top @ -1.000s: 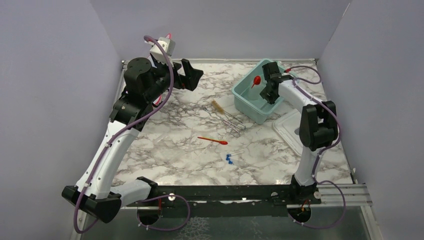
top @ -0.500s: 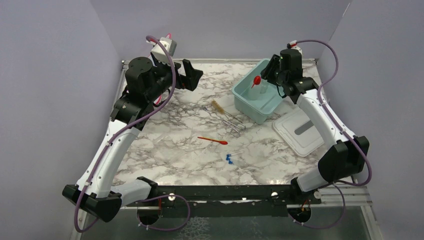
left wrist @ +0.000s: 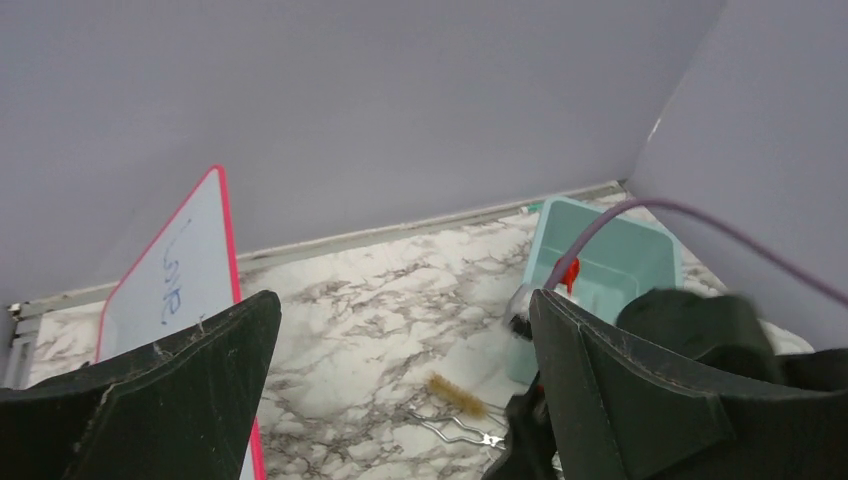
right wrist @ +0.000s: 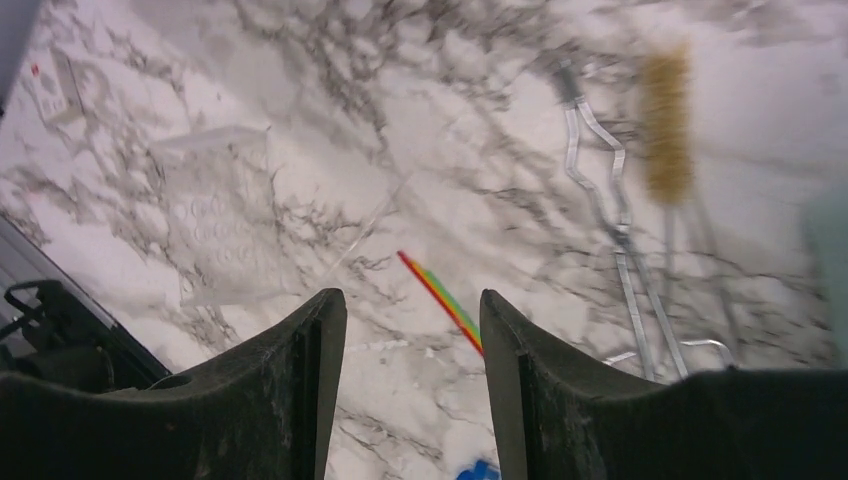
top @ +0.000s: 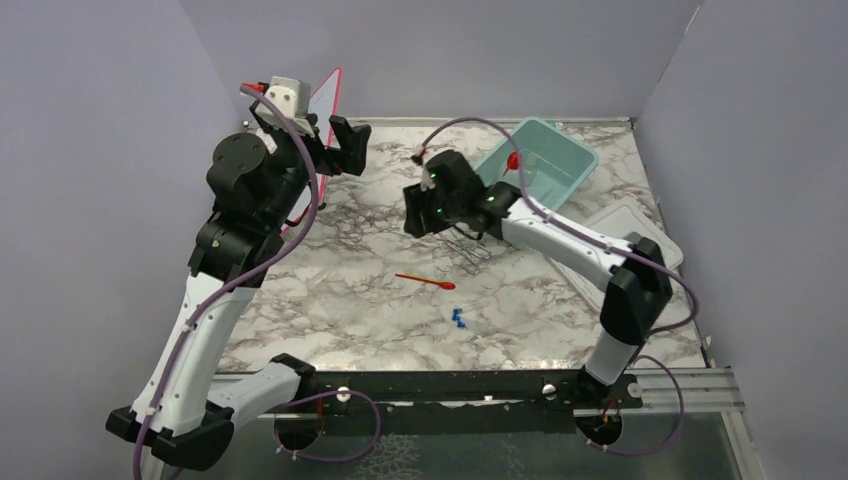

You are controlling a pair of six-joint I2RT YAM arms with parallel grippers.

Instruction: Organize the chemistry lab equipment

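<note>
Over counter centre, right end effector hovers open, empty. Spatula lies under gap, tongs and brush just beside. Better descend straight, centre jaws across thin handle, close gently. Left end effector open, raised near far-left corner.

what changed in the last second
The right gripper pulled out of the tub and swung over the tongs, jaws apart and empty. The tub stayed in place; the lid did too. The left gripper moved left, open. The funnel, spatula and tubes stayed.
</note>
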